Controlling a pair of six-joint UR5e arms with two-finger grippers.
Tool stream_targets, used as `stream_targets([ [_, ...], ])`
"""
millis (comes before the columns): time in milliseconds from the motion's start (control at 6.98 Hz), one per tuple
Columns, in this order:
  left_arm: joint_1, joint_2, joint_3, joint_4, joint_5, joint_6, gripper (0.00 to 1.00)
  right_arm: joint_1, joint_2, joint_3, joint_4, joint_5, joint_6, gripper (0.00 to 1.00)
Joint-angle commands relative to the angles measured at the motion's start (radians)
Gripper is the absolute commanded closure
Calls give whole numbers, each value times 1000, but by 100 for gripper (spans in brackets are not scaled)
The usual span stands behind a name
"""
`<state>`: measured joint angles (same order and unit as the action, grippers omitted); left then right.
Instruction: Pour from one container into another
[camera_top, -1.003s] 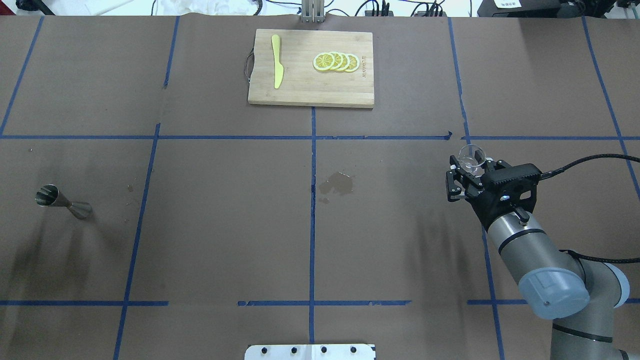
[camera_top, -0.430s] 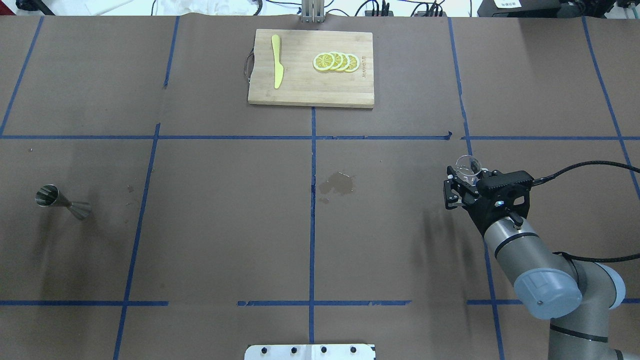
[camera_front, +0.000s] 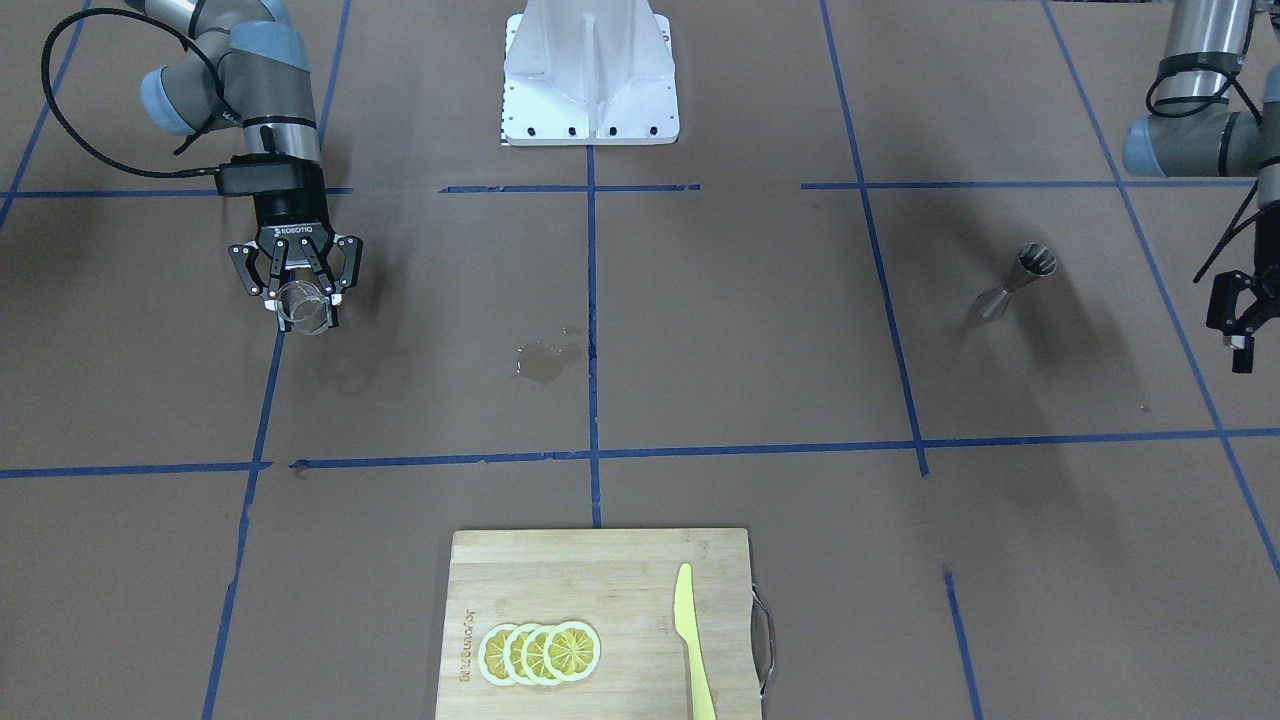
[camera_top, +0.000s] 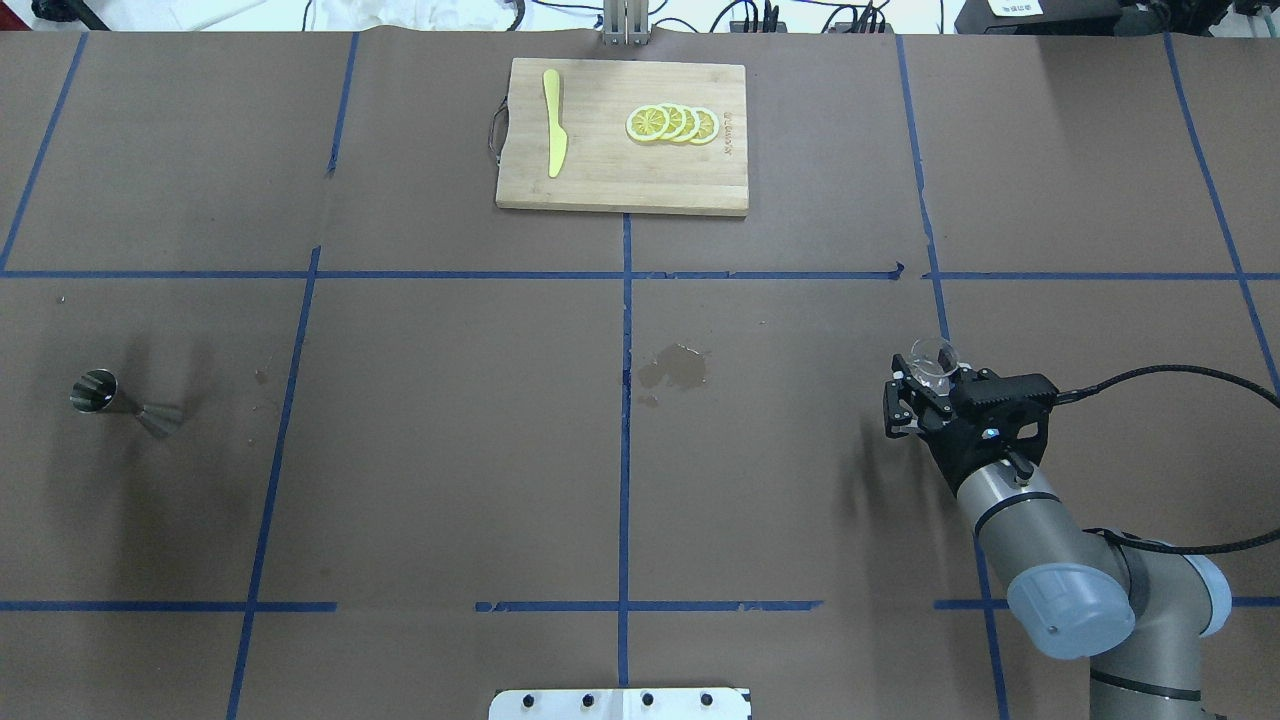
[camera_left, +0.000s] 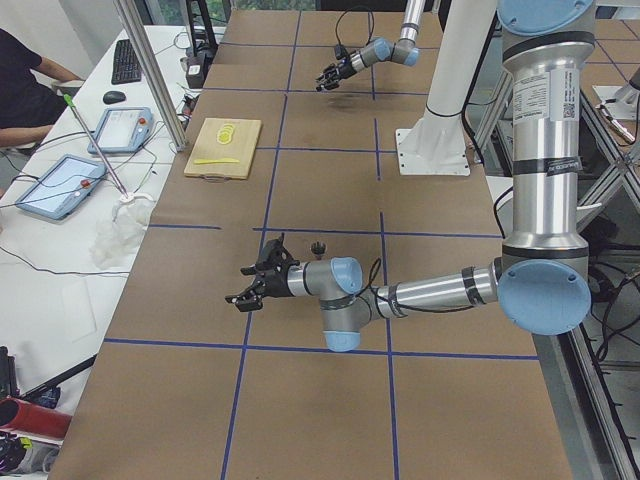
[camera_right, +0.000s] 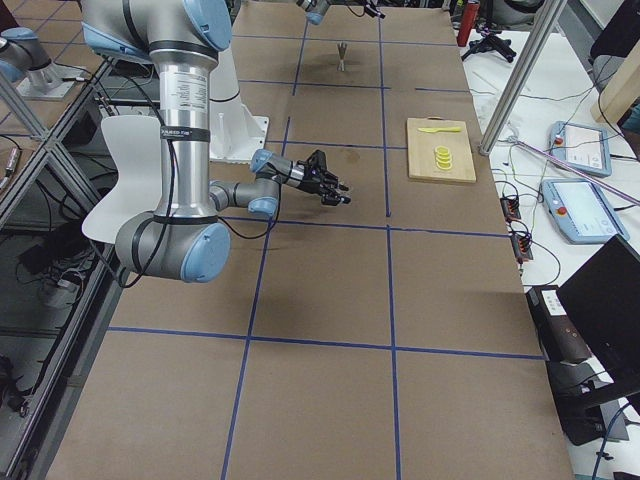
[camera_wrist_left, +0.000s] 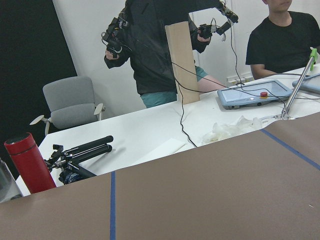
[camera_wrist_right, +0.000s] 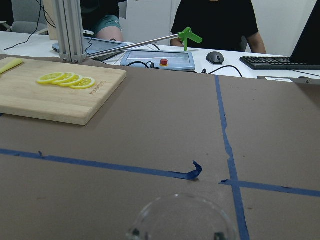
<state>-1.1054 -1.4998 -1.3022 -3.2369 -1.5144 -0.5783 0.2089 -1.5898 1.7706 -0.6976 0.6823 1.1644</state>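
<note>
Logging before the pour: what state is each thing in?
glass cup: clamped in right gripper, contents unclear
steel jigger: upright, untouched
left gripper: open
lemon slices: fanned on cutting board
yellow knife: flat on the board
puddle: wet, mid-table

Bright, even light is falling from above onto the brown desk (camera_top: 450, 450), keeping its paper matte. Soft, smeared shadows are stretching toward the lower edge of the overhead frame below the jigger (camera_top: 100, 392) and beside the right tool (camera_top: 925, 375). Along the top edge, white surfaces are washing out. At the bottom of the right wrist view, the glass cup (camera_wrist_right: 182, 220) is blurring out of focus, while the background is showing sharp.
</note>
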Motion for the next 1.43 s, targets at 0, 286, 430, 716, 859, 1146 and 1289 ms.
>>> stream_targets([
  [0,-147,-45,-53,261,-264,41,0,-55,1,-45,6,-102,61,100],
  [286,-206,-78,-83,447,-430,41,0,-86,1,-152,149,-167,51,100],
  [430,-220,-88,-88,512,-491,41,0,-86,1,-167,171,-185,44,100],
  [716,-238,-76,-106,513,-549,41,0,-104,1,-195,173,-231,47,100],
  [859,-240,-73,-109,514,-553,41,0,-109,2,-201,173,-236,47,100],
  [1146,-241,-71,-121,513,-553,32,0,-112,1,-203,173,-237,47,100],
  [1289,-241,-69,-129,514,-552,32,0,-114,1,-203,173,-236,47,100],
])
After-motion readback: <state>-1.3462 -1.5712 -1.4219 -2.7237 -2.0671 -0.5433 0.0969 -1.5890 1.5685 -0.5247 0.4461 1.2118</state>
